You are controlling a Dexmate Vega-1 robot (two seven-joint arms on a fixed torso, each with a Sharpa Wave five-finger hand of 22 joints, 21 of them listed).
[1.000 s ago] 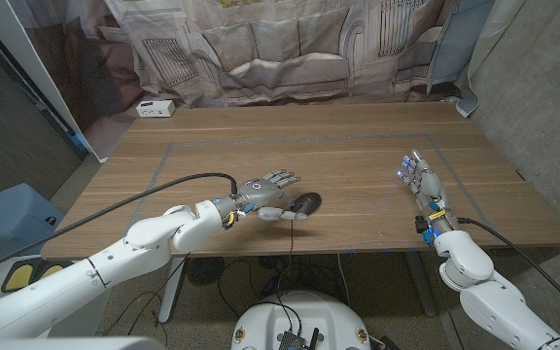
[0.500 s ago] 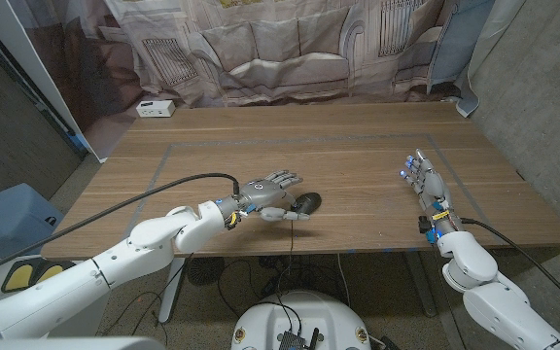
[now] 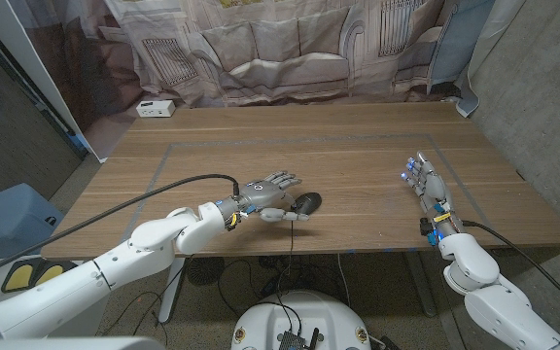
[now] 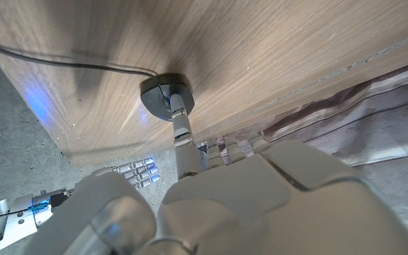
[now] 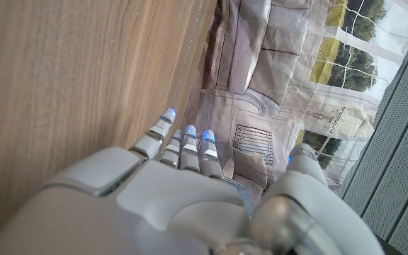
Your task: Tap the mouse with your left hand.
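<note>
Left hand (image 3: 269,194) hovered with fingers spread, one fingertip touching the mouse (image 3: 306,202) just ahead of it; right hand (image 3: 426,185) stood open, well apart above the tabletop (image 3: 358,146).

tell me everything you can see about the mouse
The mouse is small, dark and rounded, with a smooth plastic-looking shell. It sits flat on the wooden table near the front edge. A thin black cable runs from it across the wood. One fingertip of the left hand touches its top in the left wrist view.
</note>
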